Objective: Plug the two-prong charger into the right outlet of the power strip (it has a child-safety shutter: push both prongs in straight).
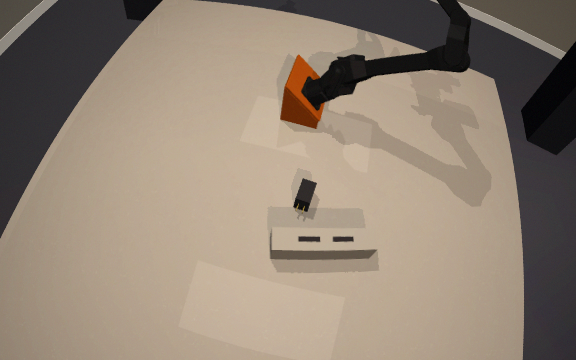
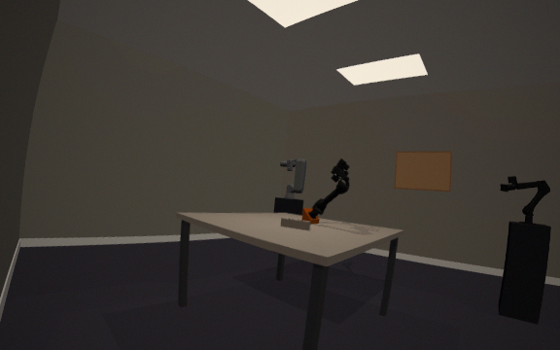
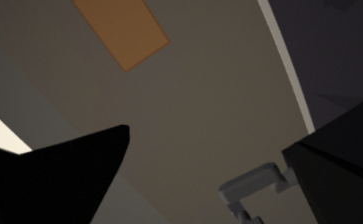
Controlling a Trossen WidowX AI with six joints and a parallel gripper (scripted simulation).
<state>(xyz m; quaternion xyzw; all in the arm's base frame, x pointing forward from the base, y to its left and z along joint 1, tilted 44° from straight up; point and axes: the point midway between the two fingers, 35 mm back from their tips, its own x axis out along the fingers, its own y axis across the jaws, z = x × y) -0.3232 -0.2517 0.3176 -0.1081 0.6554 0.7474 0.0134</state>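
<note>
The black charger [image 1: 306, 189] is on the table between the orange base and the power strip, its two gold prongs pointing toward the strip in the top view. The pale power strip [image 1: 326, 244] [image 2: 295, 224] has two dark outlet slots on top, one at image left [image 1: 309, 239] and one at image right [image 1: 343, 239]; both are uncovered. My gripper [image 3: 211, 142] is open and empty, its black fingers wide apart with only wall and room behind them. It is raised high above the table, far from the charger, and is out of frame in the top view.
The orange wedge base [image 1: 299, 107] [image 2: 310, 217] carries the arm [image 1: 398, 65] [image 2: 330, 196] at the table's far side. Beyond the table [image 1: 118, 200] [image 2: 241, 226] stand a black pedestal [image 1: 563, 100] [image 2: 525, 272] with another arm and a grey robot [image 2: 300, 174] [image 3: 252, 181].
</note>
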